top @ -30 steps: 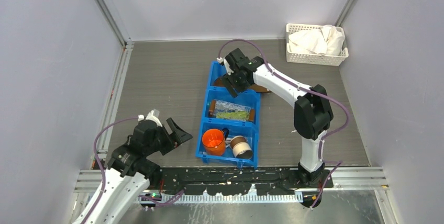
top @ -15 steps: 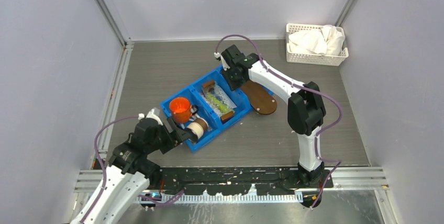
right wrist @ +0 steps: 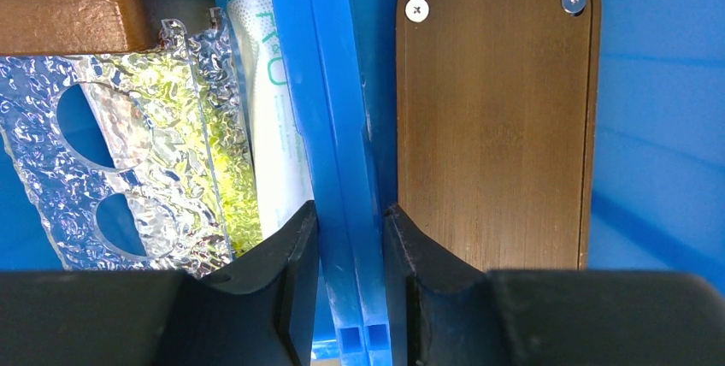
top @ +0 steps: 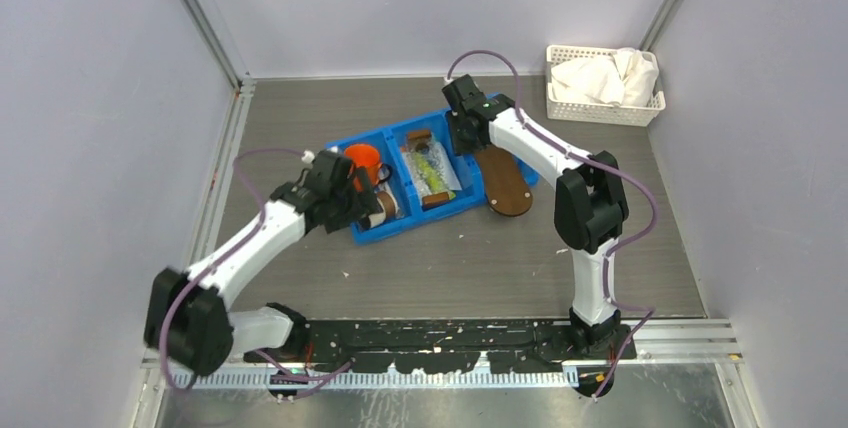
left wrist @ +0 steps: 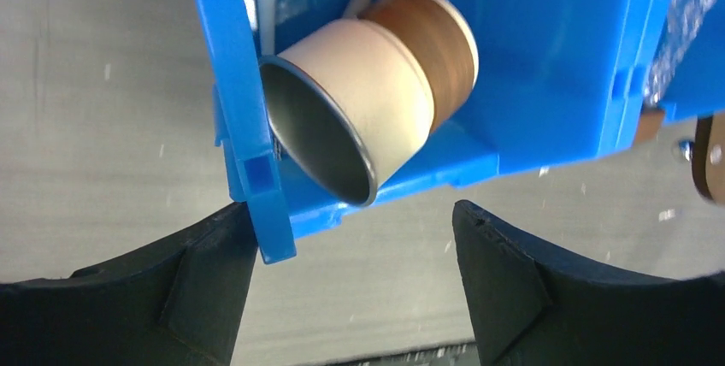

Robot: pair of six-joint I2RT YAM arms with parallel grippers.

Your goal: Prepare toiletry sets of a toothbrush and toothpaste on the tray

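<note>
The blue bin (top: 415, 222) lies slanted across the table. My right gripper (top: 462, 136) is shut on its inner divider wall (right wrist: 329, 84), one finger on each side of it. The dark-brown tray (top: 506, 186) (right wrist: 492, 118) has one end in the bin's right compartment and the other end sticking out over the table. A white toothpaste tube with a teal cap (right wrist: 269, 118) lies in the middle compartment beside a yellow-green one in crinkled clear wrap (right wrist: 205, 126). My left gripper (top: 357, 204) (left wrist: 352, 212) is open at the bin's left end, one finger against its corner. Thin pale toothbrush sticks (left wrist: 264, 2) lie behind a cup.
A beige cup with a brown band (left wrist: 376, 101) lies on its side in the left compartment next to an orange cup (top: 362, 160). A brown block (right wrist: 64, 20) sits at the middle compartment's end. A white lattice basket (top: 603, 108) holding cloth stands at the back right.
The right gripper shut on the bin's divider and swung the bin's near end to the left, uncovering the tray. The left arm reached forward to the bin's left end.
</note>
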